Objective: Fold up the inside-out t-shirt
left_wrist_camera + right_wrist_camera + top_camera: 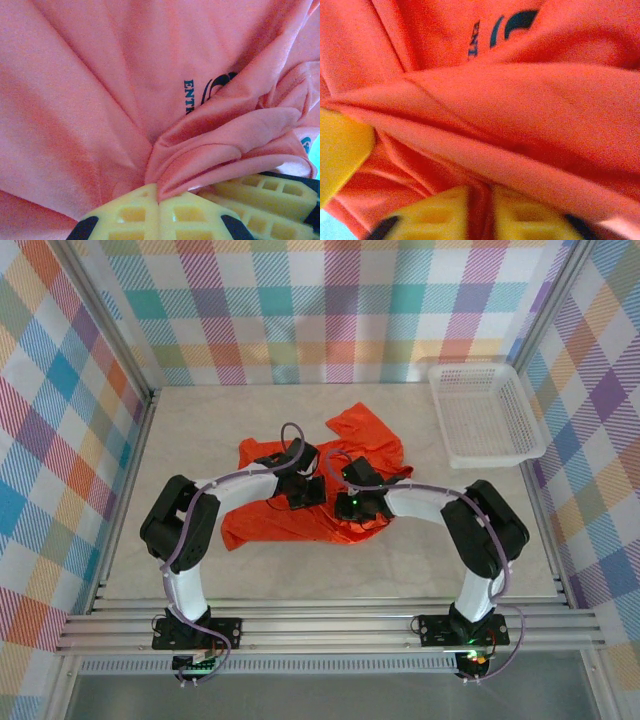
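Folding barely begun: t-shirt (372, 435) lay crumpled mid-table, no neat fold yet.
L gripper (159, 199) & R gripper (481, 202) both clamped on its fabric; basket (485, 410) at 2 o'clock.

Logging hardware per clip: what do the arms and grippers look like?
The left arm and right arm have white tubular links, bulky black joints and black base plates; a lilac cable runs along each. The left gripper and right gripper have yellow fingers moulded with a square grid.
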Controlling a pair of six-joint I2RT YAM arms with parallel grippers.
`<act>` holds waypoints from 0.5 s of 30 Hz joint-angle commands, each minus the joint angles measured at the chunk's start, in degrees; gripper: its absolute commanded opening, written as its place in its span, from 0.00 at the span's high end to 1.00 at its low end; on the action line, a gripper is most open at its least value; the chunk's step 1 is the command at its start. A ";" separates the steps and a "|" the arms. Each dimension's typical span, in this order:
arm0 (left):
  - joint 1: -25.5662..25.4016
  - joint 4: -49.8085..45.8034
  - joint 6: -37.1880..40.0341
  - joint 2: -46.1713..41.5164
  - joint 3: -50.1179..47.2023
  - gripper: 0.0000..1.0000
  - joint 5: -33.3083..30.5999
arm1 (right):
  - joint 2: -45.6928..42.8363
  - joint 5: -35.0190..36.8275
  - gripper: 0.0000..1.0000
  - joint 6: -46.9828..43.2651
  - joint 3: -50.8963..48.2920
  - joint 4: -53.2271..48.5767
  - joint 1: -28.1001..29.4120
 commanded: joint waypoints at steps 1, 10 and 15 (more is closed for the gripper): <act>0.20 0.12 -0.09 -2.42 -0.39 1.00 0.45 | 0.88 0.25 1.00 -0.33 3.60 -2.45 0.53; 7.40 -5.15 -0.49 -5.07 -1.48 0.41 -3.85 | -19.18 2.62 1.00 -4.17 4.13 -14.36 -0.01; 13.95 -5.13 -1.99 0.03 -4.06 0.48 -2.56 | -30.90 0.56 1.00 -4.94 1.34 -18.06 -0.61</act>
